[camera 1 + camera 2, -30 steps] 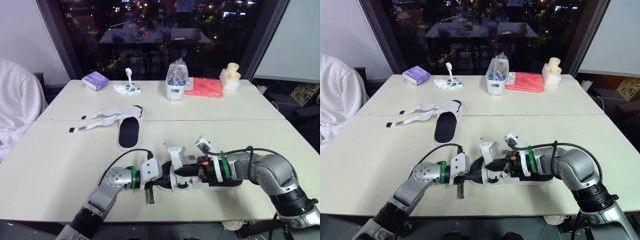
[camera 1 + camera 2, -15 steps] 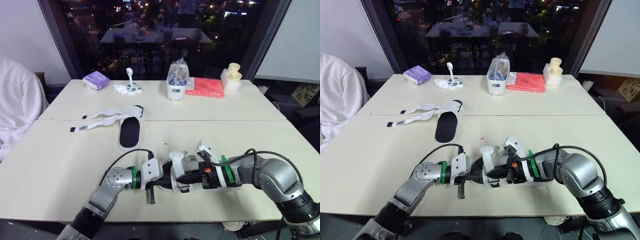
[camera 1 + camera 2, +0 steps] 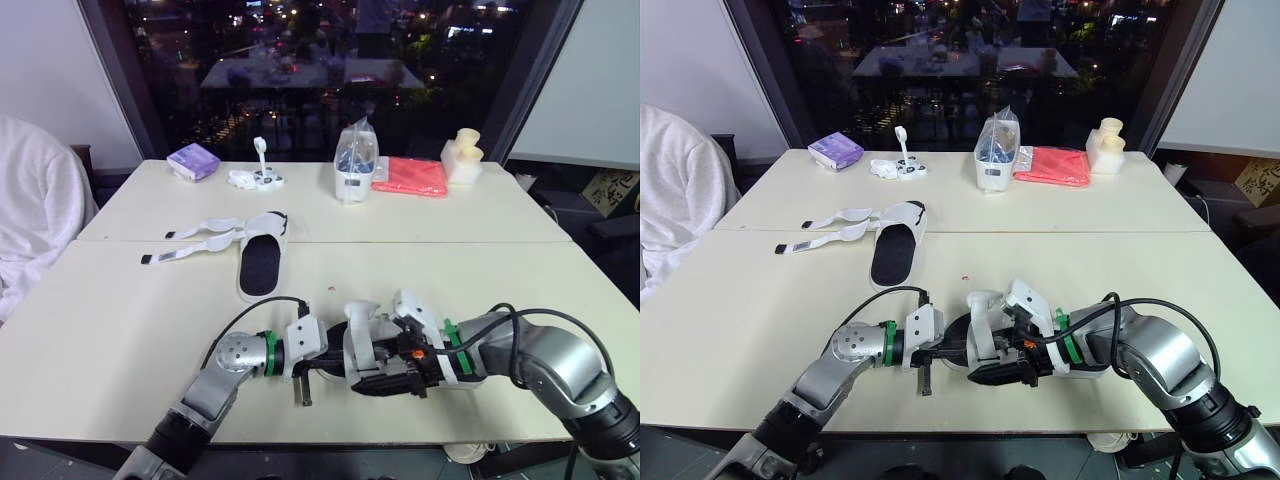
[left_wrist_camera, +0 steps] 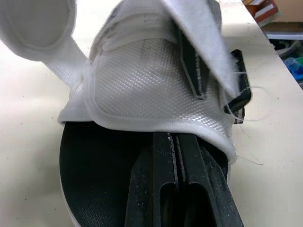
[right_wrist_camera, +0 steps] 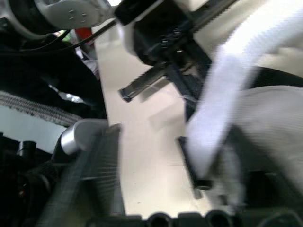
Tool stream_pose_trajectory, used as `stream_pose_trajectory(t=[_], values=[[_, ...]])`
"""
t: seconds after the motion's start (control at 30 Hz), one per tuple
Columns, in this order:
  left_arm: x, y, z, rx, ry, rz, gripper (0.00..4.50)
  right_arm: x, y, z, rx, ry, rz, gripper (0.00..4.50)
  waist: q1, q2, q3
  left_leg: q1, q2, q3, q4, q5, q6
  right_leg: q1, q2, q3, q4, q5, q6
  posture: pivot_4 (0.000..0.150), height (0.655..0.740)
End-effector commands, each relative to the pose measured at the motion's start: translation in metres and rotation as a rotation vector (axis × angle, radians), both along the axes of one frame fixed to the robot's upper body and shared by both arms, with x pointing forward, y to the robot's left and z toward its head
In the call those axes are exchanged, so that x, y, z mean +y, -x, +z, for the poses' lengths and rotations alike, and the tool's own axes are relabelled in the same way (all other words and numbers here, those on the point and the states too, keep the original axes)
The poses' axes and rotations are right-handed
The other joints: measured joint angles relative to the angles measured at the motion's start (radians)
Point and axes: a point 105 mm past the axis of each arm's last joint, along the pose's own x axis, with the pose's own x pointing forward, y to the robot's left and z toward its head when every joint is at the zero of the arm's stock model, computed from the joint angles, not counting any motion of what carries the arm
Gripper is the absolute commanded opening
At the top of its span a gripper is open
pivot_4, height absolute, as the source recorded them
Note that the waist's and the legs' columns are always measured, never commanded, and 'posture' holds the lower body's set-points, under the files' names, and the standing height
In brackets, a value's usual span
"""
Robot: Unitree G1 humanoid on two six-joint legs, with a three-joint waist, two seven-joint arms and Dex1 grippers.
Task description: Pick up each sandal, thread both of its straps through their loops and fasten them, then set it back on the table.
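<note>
The near sandal [image 3: 383,345], white with a black insole [image 4: 94,165], lies at the table's front middle with its straps [image 5: 222,94] loose and standing up. My left gripper [image 3: 333,364] is at its toe end, shut. Its fingers [image 4: 175,184] lie on the insole with their tips under the white upper [image 4: 151,80]; nothing shows between them. My right gripper [image 3: 378,380] sits low along the sandal's near side, open, with a strap hanging between its fingers. The far sandal [image 3: 260,264] lies flat further back to the left, with its straps [image 3: 195,240] spread out.
Along the back of the table [image 3: 110,320] stand a purple box [image 3: 190,160], a small white object [image 3: 255,178], a clear bag in a white holder [image 3: 350,165], a red cloth [image 3: 410,175] and a cream object [image 3: 460,150]. A white garment [image 3: 30,220] sits at the left.
My right gripper has slid left along the near sandal and moved to its near side, going from shut to open. The straps now stand freer. The left gripper has stayed put.
</note>
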Motion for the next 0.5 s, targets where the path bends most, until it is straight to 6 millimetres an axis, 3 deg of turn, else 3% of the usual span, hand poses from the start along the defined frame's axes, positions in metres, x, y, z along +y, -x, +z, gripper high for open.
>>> stream_pose_trajectory(t=[0.03, 0.2, 0.43, 0.5], values=[[0.004, 0.003, -0.021, 0.052, -0.072, 0.011, 0.00, -0.008, -0.007, 0.018, -0.015, -0.013, -0.047, 4.45, -0.001, 0.000, 0.000, 0.000, 0.000, 0.000, 0.000, 0.000, 0.000, -0.001, 0.000, 0.000, 0.000, 0.000, 0.000, 0.150, 0.7400], [0.002, 0.003, -0.021, 0.052, -0.070, 0.008, 0.00, -0.004, -0.014, 0.033, 0.028, -0.091, -0.086, 4.45, 0.000, 0.000, 0.000, -0.001, 0.000, 0.000, 0.000, 0.000, 0.000, -0.001, -0.001, 0.000, 0.000, 0.000, 0.000, 0.150, 0.7400], [0.002, 0.002, -0.021, 0.047, -0.069, 0.007, 0.00, 0.004, -0.019, 0.031, 0.071, -0.116, -0.110, 4.45, 0.002, 0.000, 0.000, -0.002, -0.001, 0.000, 0.000, 0.000, 0.000, -0.001, -0.003, 0.000, 0.000, 0.000, 0.000, 0.150, 0.7400], [0.002, 0.002, -0.021, 0.046, -0.069, 0.008, 0.00, 0.005, -0.023, 0.031, 0.075, -0.126, -0.126, 3.94, 0.001, 0.000, 0.000, -0.002, -0.001, 0.000, 0.000, 0.000, 0.000, -0.001, -0.003, 0.000, 0.000, 0.000, 0.000, 0.150, 0.7400]])
